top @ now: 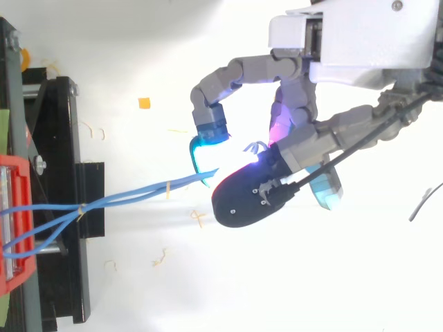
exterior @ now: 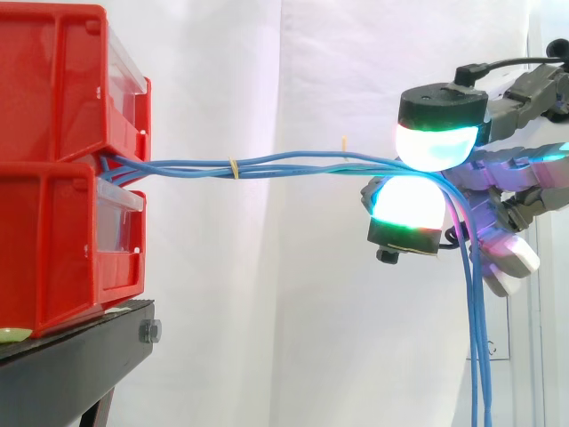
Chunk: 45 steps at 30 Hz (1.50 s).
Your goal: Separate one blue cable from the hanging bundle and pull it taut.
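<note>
Hand (top: 302, 111): two glowing fingertips (exterior: 436, 142) pinch the blue cables (exterior: 284, 163).
Cable path: level from the red bins (exterior: 44, 240) to the pinch, then hanging down.
Support: bins stacked on a black stand (exterior: 71, 365).

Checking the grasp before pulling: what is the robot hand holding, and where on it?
The robot hand pinches the blue cables between two glowing fingertips, where their level run from the red bins turns downward.
</note>
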Tool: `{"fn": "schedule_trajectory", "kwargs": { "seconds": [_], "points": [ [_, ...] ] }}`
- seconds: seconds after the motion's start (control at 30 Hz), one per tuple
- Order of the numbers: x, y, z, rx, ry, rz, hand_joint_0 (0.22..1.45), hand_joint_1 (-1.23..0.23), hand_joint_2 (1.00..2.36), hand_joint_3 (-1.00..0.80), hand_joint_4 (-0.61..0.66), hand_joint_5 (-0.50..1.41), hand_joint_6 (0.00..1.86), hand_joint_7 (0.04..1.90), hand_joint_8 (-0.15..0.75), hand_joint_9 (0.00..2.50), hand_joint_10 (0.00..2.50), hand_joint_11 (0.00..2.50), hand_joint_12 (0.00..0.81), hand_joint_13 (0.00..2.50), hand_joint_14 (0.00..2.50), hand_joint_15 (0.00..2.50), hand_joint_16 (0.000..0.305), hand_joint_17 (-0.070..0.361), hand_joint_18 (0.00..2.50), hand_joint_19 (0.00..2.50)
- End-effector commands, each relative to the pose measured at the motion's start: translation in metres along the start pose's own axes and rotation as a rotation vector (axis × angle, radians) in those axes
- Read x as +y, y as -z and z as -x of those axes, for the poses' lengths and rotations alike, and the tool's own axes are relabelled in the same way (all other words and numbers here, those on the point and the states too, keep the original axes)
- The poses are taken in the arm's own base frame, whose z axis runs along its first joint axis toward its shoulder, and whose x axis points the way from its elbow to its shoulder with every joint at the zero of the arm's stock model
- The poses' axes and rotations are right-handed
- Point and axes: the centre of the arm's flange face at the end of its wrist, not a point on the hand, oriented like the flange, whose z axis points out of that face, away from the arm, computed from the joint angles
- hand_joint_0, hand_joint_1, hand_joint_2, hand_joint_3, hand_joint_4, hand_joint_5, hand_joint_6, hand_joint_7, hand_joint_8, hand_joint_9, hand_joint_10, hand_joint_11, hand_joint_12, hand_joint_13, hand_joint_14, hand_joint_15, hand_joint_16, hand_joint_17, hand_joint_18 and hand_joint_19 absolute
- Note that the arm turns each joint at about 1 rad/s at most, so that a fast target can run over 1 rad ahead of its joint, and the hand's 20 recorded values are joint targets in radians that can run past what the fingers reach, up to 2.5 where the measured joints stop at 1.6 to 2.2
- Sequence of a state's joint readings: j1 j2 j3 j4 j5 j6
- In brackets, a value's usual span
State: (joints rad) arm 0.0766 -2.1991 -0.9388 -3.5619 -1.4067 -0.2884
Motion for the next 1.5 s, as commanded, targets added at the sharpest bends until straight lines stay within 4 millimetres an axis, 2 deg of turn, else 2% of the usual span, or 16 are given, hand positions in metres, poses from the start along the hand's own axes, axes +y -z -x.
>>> {"fn": "schedule_trajectory", "kwargs": {
  "seconds": [0.0,0.2,0.43,0.6,0.63,0.67,0.8,0.87,1.07,1.2,1.3,1.47],
  "points": [
    [-0.0003,-0.0003,-0.0002,0.0,0.0,-0.001,0.75,-0.72,1.02,-0.3,0.04,0.14,0.5,1.26,0.077,1.89,0.01,0.23,0.238,1.26,0.01,0.4,0.047,0.105,0.89,0.63],
    [0.0005,0.0004,0.0001,0.0,0.0,0.001,0.74,-0.77,1.02,-0.16,0.0,0.14,0.5,1.25,0.087,1.88,0.01,0.23,0.236,1.25,0.01,0.4,0.047,0.106,0.88,0.62],
    [0.0005,0.0004,0.0001,0.0,0.0,0.001,0.74,-0.78,1.02,-0.15,-0.01,0.15,0.5,1.26,0.084,1.88,0.01,0.23,0.238,1.25,0.02,0.4,0.047,0.105,0.88,0.63],
    [0.0005,0.0004,0.0001,0.0,0.0,0.001,0.72,-0.75,1.01,-0.33,0.01,0.14,0.5,1.27,0.079,1.88,0.01,0.23,0.232,1.26,0.02,0.4,0.047,0.106,0.9,0.62],
    [-0.0003,-0.0003,-0.0002,0.0,0.002,-0.001,0.66,-0.73,1.0,-0.45,0.02,0.14,0.5,1.27,0.075,1.87,0.01,0.2,0.222,1.26,0.02,0.4,0.048,0.108,0.89,0.61],
    [-0.0003,-0.0003,-0.0002,0.0,0.002,-0.001,0.61,-0.67,1.0,-0.5,0.03,0.14,0.5,1.28,0.079,1.87,0.01,0.2,0.223,1.26,0.02,0.41,0.049,0.111,0.88,0.62],
    [-0.0003,-0.0003,-0.0002,0.0,0.0,-0.001,0.54,-0.58,1.0,-0.5,0.05,0.14,0.5,1.28,0.097,1.87,0.01,0.18,0.232,1.27,0.01,0.39,0.054,0.122,0.89,0.6],
    [-0.0003,-0.0003,-0.0002,0.0,0.0,-0.001,0.53,-0.58,1.0,-0.5,0.06,0.14,0.5,1.29,0.101,1.87,0.01,0.17,0.237,1.27,0.01,0.39,0.055,0.123,0.89,0.6],
    [-0.0014,-0.0004,0.0007,-0.002,-0.003,-0.003,0.65,-0.66,1.0,-0.49,0.04,0.14,0.5,1.28,0.083,1.87,0.01,0.18,0.224,1.26,0.02,0.4,0.05,0.112,0.86,0.61],
    [-0.0007,-0.0003,0.0009,-0.003,-0.013,-0.002,0.71,-0.72,1.01,-0.42,0.04,0.14,0.5,1.27,0.087,1.88,0.01,0.2,0.226,1.26,0.02,0.4,0.049,0.11,0.87,0.61],
    [0.0001,0.0004,0.0011,-0.001,-0.014,0.0,0.72,-0.72,1.01,-0.39,0.04,0.14,0.5,1.27,0.069,1.89,0.01,0.2,0.223,1.26,0.02,0.4,0.049,0.109,0.88,0.62],
    [-0.0006,0.0004,0.0011,-0.003,-0.014,-0.002,0.71,-0.66,1.0,-0.45,0.04,0.14,0.5,1.27,0.063,1.89,0.01,0.18,0.22,1.27,0.02,0.4,0.048,0.108,0.89,0.61]
  ]
}}
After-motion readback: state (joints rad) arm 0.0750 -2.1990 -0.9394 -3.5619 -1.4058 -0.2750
